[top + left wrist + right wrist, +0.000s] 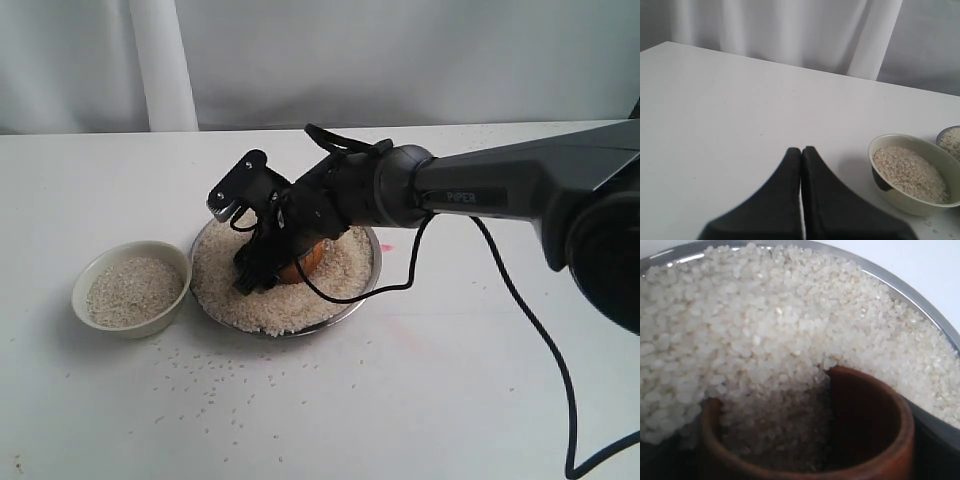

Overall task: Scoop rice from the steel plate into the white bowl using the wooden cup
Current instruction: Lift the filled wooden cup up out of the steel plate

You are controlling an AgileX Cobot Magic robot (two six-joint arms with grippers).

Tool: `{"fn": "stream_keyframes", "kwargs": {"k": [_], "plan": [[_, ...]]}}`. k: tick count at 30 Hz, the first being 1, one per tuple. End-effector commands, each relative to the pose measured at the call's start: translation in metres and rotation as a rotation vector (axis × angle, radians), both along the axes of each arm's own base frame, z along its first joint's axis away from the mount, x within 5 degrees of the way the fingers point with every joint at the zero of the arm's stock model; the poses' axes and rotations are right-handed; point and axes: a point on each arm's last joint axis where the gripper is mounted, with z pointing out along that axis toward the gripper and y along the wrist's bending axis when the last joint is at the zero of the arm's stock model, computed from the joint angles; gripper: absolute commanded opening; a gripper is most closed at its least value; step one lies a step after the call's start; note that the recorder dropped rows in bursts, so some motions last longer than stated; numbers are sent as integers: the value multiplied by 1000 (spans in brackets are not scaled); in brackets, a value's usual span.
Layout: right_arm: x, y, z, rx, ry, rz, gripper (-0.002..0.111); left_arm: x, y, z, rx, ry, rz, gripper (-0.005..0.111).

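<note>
- One steel plate (376, 252)
- One white bowl (140, 325)
- One wooden cup (305, 262)
- Two heaps of rice (340, 272)
- Two grippers: right gripper (262, 272), left gripper (801, 152)
- One table (420, 400)

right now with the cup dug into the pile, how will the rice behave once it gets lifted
The rice is loose grain slumping into the mouth of the wooden cup, so it will probably flow, not clump. A heaped load may shed grains; scattered grains on the table suggest that.
</note>
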Motion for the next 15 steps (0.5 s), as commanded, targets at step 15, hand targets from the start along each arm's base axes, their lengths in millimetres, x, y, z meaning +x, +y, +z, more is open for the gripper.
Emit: {"fn": "stream_keyframes", "kwargs": {"k": [15], "plan": [[-21, -18, 19, 71, -29, -13, 0, 1, 0, 0, -7, 1, -2, 0]]}}
